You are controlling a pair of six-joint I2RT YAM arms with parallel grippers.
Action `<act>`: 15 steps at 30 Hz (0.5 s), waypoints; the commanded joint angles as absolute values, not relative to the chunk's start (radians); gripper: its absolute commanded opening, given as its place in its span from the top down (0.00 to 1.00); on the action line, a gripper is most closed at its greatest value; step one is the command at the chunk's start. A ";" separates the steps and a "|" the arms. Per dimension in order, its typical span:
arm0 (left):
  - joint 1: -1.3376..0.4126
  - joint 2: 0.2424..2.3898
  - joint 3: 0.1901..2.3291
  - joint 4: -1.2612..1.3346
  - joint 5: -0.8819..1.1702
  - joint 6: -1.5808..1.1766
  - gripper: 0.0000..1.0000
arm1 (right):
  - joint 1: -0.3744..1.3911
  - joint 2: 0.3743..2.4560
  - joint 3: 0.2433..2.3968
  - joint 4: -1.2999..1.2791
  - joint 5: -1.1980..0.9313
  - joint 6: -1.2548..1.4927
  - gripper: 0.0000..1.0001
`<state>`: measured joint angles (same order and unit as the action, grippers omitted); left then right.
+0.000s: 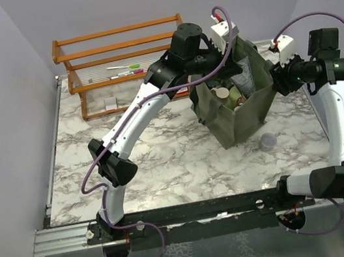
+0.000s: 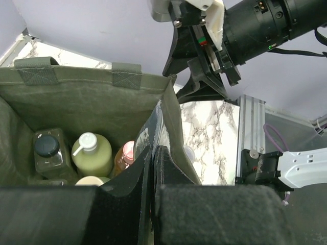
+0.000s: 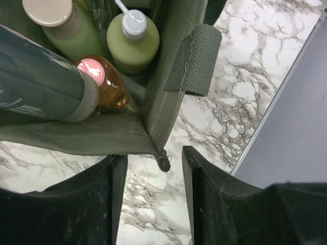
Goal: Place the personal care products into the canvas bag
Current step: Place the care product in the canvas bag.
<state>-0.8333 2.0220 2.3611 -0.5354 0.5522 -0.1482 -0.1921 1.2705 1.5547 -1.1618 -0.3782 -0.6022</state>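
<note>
Left end effector (image 2: 153,152) on grey-blue pouch

Dark olive canvas bag (image 1: 239,117) standing open with creased sides, inside it upright pale green bottles (image 3: 134,46), amber bottle (image 3: 104,84), black-capped bottle (image 2: 48,153)

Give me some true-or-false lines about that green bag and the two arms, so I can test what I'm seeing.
1. Several bottles are inside the canvas bag. True.
2. The lavender jar is in the bag too. False: it sits on the table beside the bag.
3. The left fingers pinch the grey-blue pouch. True.
4. The right fingers are closed tight. False: they are spread apart at the bag's corner.
</note>
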 commanded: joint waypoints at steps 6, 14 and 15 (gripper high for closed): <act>-0.849 2.048 2.353 -0.394 0.657 -0.221 1.00 | -0.199 1.338 1.637 -1.206 -0.454 -0.735 0.63; -0.857 2.097 2.350 -0.374 0.673 -0.241 1.00 | -0.199 1.354 1.679 -1.235 -0.466 -0.769 0.96; -0.859 2.105 2.350 -0.371 0.672 -0.240 1.00 | -0.199 1.351 1.680 -1.236 -0.463 -0.772 0.96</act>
<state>-0.8444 2.0888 2.3470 -0.4629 0.6209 -0.2070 -0.1921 1.3567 1.6398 -1.2293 -0.4427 -0.7403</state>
